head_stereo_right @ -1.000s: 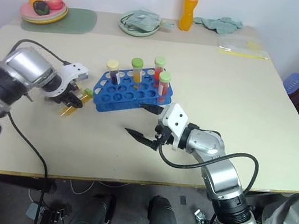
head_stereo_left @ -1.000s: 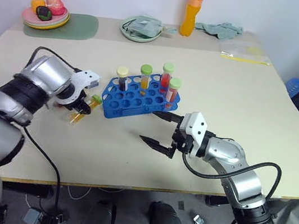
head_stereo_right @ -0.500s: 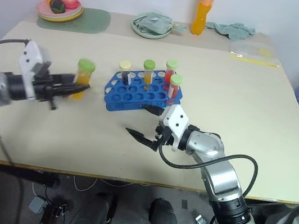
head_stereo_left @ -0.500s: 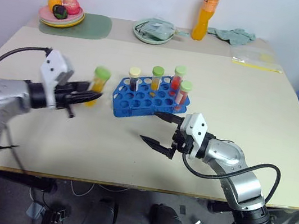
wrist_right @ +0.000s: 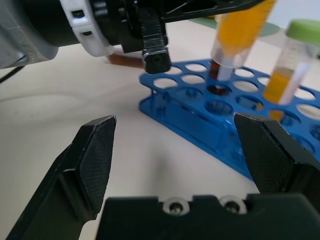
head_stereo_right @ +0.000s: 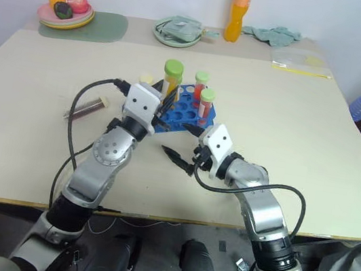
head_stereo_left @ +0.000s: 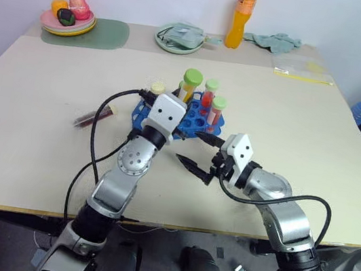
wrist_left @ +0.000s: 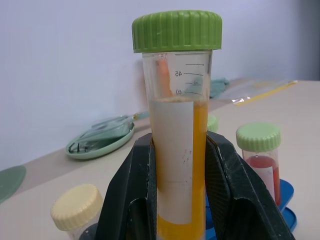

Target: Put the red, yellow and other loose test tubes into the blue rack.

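Though above the blue rack, yellow tube inside left tool.

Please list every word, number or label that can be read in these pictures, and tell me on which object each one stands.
"45" and "40": graduation marks printed on the clear plastic test tube with yellow liquid and green cap, above its white label; the left hand is shut on this tube.
The tube's white label: blank apart from faint specks, nothing readable.
The tall orange drink bottle: its label is too small to read.

Blue rack partly behind left arm; yellow tube's bottom cut off.
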Controlling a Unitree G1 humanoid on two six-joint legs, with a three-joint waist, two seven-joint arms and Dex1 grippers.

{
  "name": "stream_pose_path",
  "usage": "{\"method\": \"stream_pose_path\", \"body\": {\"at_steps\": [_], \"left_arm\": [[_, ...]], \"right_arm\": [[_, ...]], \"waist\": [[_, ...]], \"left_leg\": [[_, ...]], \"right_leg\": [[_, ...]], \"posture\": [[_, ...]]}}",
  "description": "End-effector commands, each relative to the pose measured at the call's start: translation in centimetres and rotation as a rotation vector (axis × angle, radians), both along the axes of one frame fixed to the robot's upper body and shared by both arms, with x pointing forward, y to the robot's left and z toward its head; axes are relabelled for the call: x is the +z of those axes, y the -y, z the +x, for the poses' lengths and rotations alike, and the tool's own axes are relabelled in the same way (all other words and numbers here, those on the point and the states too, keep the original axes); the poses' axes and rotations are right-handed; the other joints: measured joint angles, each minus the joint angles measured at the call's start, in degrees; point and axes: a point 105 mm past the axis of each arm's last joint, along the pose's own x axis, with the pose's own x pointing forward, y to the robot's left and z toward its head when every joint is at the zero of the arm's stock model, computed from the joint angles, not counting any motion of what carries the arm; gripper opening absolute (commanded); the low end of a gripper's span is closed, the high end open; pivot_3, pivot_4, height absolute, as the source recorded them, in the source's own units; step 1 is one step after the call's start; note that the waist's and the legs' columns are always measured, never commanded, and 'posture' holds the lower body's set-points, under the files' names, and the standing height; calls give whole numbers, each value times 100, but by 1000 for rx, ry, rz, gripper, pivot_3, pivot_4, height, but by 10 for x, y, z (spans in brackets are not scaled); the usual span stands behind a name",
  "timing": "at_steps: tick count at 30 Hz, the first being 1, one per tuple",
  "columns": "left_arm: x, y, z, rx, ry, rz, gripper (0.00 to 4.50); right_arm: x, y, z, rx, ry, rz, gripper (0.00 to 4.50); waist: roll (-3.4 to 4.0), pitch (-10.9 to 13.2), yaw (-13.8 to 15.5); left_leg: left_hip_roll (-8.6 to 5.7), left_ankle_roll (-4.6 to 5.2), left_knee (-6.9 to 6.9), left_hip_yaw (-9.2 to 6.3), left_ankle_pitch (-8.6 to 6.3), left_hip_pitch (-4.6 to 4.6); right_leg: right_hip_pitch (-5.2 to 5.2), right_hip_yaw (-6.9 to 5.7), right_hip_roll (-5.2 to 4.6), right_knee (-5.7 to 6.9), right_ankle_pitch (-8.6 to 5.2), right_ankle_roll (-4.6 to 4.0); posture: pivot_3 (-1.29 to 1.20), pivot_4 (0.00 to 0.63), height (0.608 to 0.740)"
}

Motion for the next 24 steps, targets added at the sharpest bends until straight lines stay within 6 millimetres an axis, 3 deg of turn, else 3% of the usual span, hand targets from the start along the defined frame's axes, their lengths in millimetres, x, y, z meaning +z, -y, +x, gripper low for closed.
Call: {"method": "stream_pose_path", "body": {"at_steps": [1,11,24], "left_arm": [[7,-1,3,-11,42,-34,773],[-11,22,19,-116,-72,-84,773],[-28,22,27,-63,-98,-57,773]], "right_arm": [[11,3,-1,-16,50,20,4162],[13,7,0,-36,55,25,4162],[13,7,-1,-43,58,20,4162]], "waist": [[0,0,2],[0,0,5],[0,0,5]], "left_leg": [[0,0,0,0,0,0],[-2,0,1,-1,0,-2],[-2,0,1,-2,0,-1]], "right_leg": [[0,0,0,0,0,0],[1,-1,-1,-1,0,1],[1,-1,1,-1,0,1]], "posture": [[0,150,740],[0,150,740],[0,150,740]]}}
